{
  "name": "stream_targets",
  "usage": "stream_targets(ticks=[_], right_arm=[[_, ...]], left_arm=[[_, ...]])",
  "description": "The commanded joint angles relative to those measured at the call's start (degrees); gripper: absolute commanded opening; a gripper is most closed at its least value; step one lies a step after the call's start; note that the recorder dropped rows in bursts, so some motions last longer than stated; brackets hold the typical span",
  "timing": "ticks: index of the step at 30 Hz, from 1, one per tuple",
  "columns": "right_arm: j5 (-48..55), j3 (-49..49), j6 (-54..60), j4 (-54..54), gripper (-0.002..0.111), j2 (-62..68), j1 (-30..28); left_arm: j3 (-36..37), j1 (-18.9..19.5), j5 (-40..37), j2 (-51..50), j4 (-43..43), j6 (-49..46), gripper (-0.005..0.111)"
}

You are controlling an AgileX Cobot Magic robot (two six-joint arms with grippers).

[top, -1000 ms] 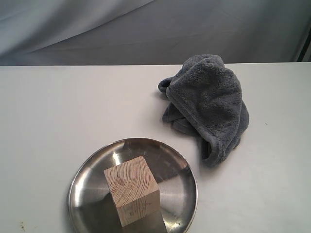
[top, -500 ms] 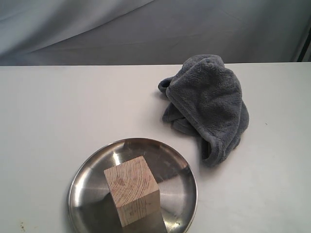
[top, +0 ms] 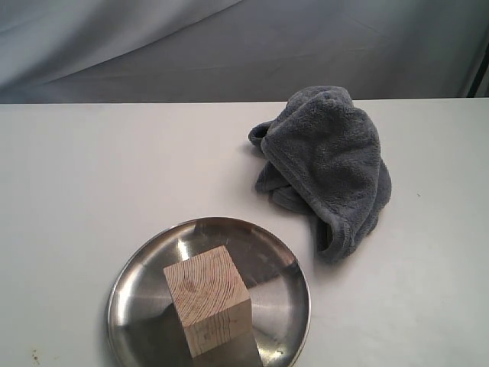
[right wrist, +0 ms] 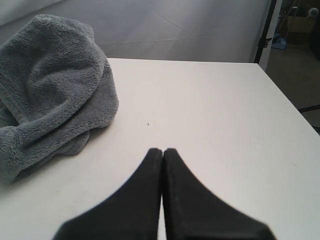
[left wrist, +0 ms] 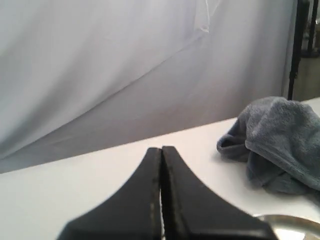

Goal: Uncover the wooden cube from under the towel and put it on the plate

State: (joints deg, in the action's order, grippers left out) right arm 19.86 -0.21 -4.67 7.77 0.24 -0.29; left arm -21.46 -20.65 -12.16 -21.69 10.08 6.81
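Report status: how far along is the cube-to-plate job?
Done: the towel lies crumpled aside on the table, and the wooden cube sits uncovered on the plate. In hand: nothing; the left gripper and right gripper are both shut, empty, touching nothing. Left: nothing visible; the job looks complete.

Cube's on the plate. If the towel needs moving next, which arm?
Right, probably. The towel lies on the right arm's side and looms large in the right wrist view; the left wrist view shows it smaller, beyond the plate. The right gripper is shut, so it must open first.
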Motion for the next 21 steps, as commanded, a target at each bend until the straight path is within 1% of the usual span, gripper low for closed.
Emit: stream_targets(ticks=[1,4,6,9,13,16,18,21], right_arm=[[-0.2,0.2,-0.5,0.0,0.0,-0.2,-0.3],[-0.2,0.2,-0.5,0.0,0.0,-0.2,-0.3],[-0.2,0.2,-0.5,0.0,0.0,-0.2,-0.3],[-0.2,0.2,-0.5,0.0,0.0,-0.2,-0.3],[-0.2,0.2,-0.5,0.0,0.0,-0.2,-0.3],[-0.2,0.2,-0.5,0.0,0.0,-0.2,-0.3],[-0.2,0.2,-0.5,0.0,0.0,-0.2,-0.3],[-0.2,0.2,-0.5,0.0,0.0,-0.2,-0.3]], left_arm=[[11.2,5.6,13.5,8.3,-3.4,0.9,0.0],[18.7,9.9,18.4,13.3,-7.0,1.2,0.0],[21.5,12.7,20.3,16.0,-7.0,2.5,0.0],[21.5,15.9,10.8,19.8,-6.9,3.5,0.0],[21.5,19.4,10.2,21.7,-4.5,3.0,0.0],[21.5,21.8,8.0,21.7,-4.3,3.0,0.0],[21.5,23.3,4.8,21.7,-4.3,3.2,0.0],[21.5,24.3,-0.4,21.7,-4.3,3.2,0.0]])
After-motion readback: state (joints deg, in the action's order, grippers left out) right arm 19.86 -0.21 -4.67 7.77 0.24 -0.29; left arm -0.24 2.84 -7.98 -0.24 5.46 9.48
